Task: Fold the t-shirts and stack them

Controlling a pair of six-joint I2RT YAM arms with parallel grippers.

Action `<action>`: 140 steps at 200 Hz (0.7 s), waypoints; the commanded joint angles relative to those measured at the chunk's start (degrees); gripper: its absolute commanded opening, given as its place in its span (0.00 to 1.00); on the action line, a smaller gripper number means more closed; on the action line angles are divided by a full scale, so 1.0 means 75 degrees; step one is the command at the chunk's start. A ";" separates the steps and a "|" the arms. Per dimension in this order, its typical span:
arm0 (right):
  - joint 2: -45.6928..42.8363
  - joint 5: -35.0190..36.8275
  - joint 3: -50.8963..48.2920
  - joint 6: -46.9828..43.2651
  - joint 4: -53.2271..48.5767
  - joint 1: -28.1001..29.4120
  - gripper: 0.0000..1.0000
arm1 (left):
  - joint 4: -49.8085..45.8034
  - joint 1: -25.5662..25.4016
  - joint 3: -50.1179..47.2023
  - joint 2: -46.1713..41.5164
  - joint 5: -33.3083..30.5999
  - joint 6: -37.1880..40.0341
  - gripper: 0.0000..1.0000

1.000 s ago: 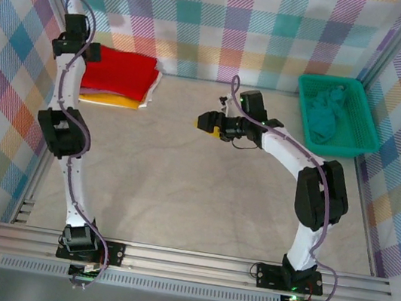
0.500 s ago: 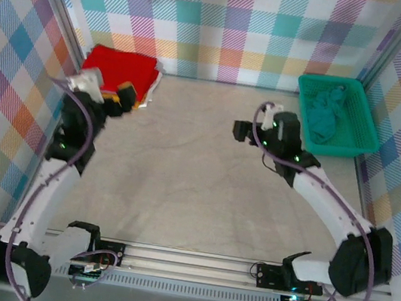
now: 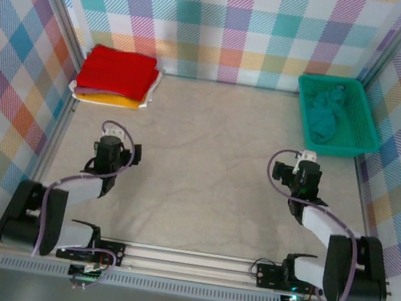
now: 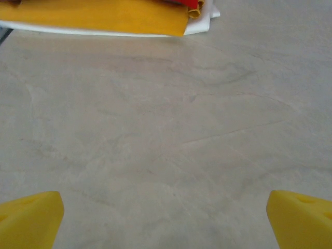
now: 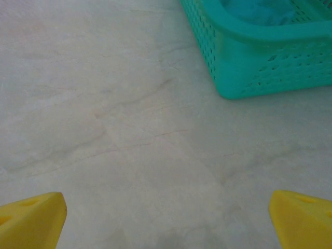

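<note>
Presently we log left gripper spread wide above the table, right gripper likewise spread, both empty, folded t-shirts stacked far left, red topmost, teal shirt crumpled in basket.

Bright, even light; faint shadows; wrist views perhaps slightly soft.

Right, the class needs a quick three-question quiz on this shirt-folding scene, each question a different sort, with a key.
1. True or false: the red shirt lies on top of the folded stack.
2. Fill in: the left end effector and right end effector are both ____.
3. Where is the crumpled teal shirt? A) in the basket B) on the folded stack C) in the left end effector

Key: 1 true; 2 open; 3 A.
</note>
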 commanded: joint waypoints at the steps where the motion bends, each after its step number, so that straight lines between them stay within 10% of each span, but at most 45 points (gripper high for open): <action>1: 0.0653 -0.0836 -0.0030 -0.0306 0.2194 -0.0178 1.00 | 0.1591 0.0272 0.0173 0.0600 0.0411 0.0026 1.00; 65: 0.1917 -0.2112 -0.0599 -0.0539 0.4374 -0.0497 1.00 | 0.3697 0.0220 -0.0405 0.1748 0.1018 0.0265 1.00; 140: 0.2001 -0.2007 0.0053 -0.0256 0.3241 -0.0719 1.00 | 0.2351 0.0395 0.0368 0.1876 0.0960 0.0029 1.00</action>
